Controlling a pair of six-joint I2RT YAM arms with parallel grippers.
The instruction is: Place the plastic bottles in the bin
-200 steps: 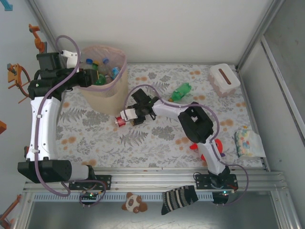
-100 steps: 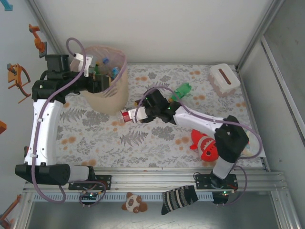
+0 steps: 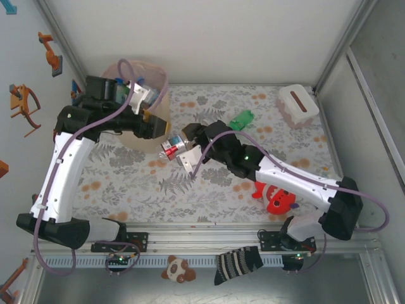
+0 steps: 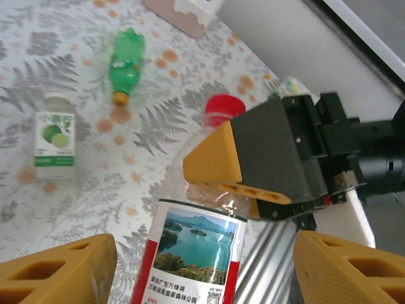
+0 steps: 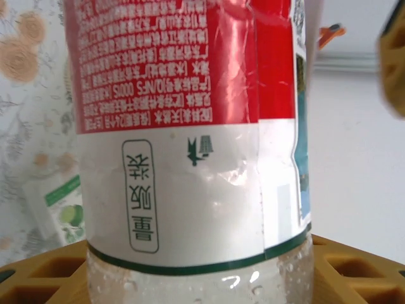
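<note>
Red-labelled bottle (image 4: 196,244) in right claw (image 3: 180,147)

The left arm (image 3: 58,171) and right arm (image 3: 291,179) have white shells, black joint housings and a lilac cable (image 3: 122,61) looping along each. Finger pads (image 4: 63,272) are orange-yellow wedges with square lattice holes, backed by dark grey blocks.

We see the bin (image 3: 163,85) at the back left of the desk (image 3: 209,183). Just right of it, the right claw (image 3: 176,147) holds 1 bottle (image 4: 196,247), close beside the left claw (image 3: 155,128). A 2nd bottle (image 3: 241,119) lies further right on the desk. The box (image 3: 297,104) sits at the back right, and the plush toy (image 3: 278,201) lies near the front.
</note>
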